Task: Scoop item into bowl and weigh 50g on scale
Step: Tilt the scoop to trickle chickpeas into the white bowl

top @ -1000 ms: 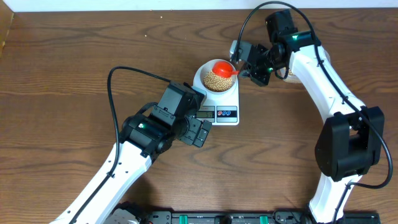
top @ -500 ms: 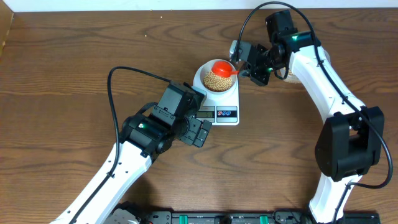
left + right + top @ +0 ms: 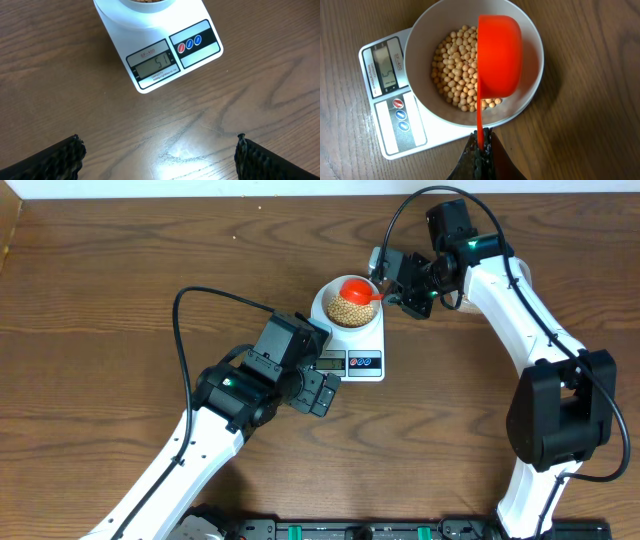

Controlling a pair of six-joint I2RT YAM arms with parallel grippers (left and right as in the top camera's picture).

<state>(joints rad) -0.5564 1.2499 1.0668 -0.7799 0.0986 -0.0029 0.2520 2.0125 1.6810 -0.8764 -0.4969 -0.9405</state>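
Unchanged since the earlier frame: orange scoop [image 3: 499, 55] held over the bowl [image 3: 532, 82] on the scale [image 3: 395, 117] by the clenched right gripper [image 3: 481, 146]; left gripper [image 3: 159, 150] spread wide, empty.

1. overhead: fixed above the table [image 3: 100, 280], looking straight down. far off; takes in both arms, cut by the bottom edge, with the scale [image 3: 352, 362] and bowl [image 3: 322, 300] small at upper centre.
2. left wrist: low and near, facing down over bare wood. left gripper [image 3: 159, 140] spread wide, one dark finger in each lower corner. scale at top of frame, bowl cut by the top edge.
3. right wrist: close above the bowl, looking almost straight down. right gripper [image 3: 480, 150] at the bottom edge, pinched on the red scoop [image 3: 500, 55] handle.
4. shared: all three views hold the scale and bowl. display reads upright in left wrist, sideways in right wrist.
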